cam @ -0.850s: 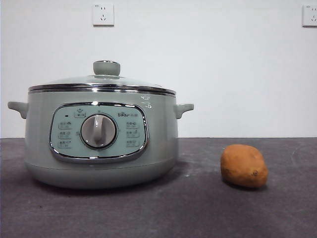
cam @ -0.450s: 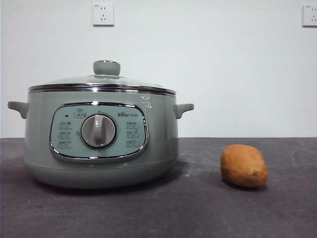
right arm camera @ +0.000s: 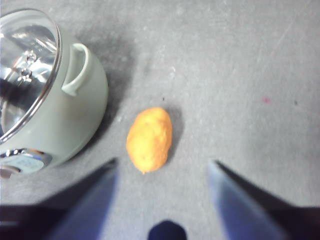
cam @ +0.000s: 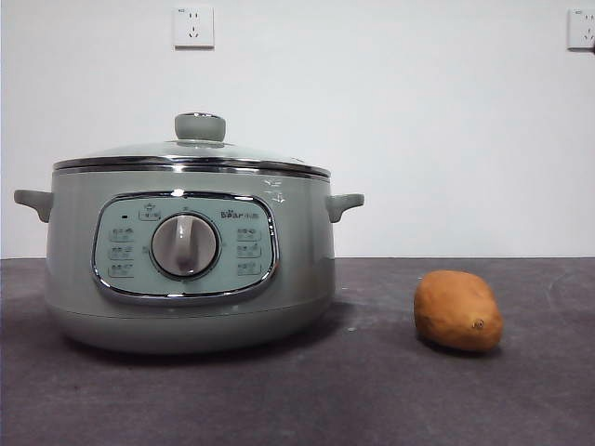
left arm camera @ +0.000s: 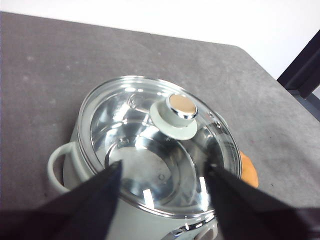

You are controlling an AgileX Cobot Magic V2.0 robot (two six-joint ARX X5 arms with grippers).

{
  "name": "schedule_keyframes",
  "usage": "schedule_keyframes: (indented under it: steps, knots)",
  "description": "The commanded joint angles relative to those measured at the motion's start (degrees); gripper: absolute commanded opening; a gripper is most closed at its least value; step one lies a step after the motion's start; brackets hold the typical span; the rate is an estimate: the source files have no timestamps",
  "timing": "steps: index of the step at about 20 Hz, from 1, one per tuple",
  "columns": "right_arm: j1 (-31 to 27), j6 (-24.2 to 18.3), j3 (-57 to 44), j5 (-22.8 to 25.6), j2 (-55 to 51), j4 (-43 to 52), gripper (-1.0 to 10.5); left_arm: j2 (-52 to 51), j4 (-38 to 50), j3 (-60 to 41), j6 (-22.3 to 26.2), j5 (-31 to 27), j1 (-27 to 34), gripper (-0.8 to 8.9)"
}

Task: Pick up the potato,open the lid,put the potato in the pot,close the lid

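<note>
Front view, lid seated on pot, potato apart beside it

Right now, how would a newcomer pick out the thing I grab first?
Find the large pale sage-green electric pot on the dark grey table. Beside it, apart on the bare tabletop, lies the oval orange-brown potato: small, smooth, the only orange thing.

Sage-green pot, orange-brown potato, seemingly dark-spotted.
</note>
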Motion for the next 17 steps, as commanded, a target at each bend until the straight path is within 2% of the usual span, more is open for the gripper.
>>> schedule_keyframes:
  steps: [1,4,10,15,17]
  knots:
    - [2.71,0.61,0.13,-0.04,1.42,1.49,4.9,0.02,0.94,0.55,1.07,0.24,-0.96,3.77]
    - [8.72,3.52,0.59,1.11,5.05,3.58,4.9,0.85,0.90,2.89,1.79,-0.04,-2.93,3.77]
    - [21.81,6.49,4.09,16.15,17.53,4.83,5.1,3.02,1.03,7.56,1.77,-0.22,-7.89,3.77]
    - [25.38,10.45,4.24,21.18,29.53,10.36,5.0,3.63,0.61,7.78,1.77,-1.79,-10.62,3.77]
    - [25.46,11.47,4.24,21.59,34.16,11.47,5.0,3.63,0.44,7.78,1.77,-1.92,-11.15,3.77]
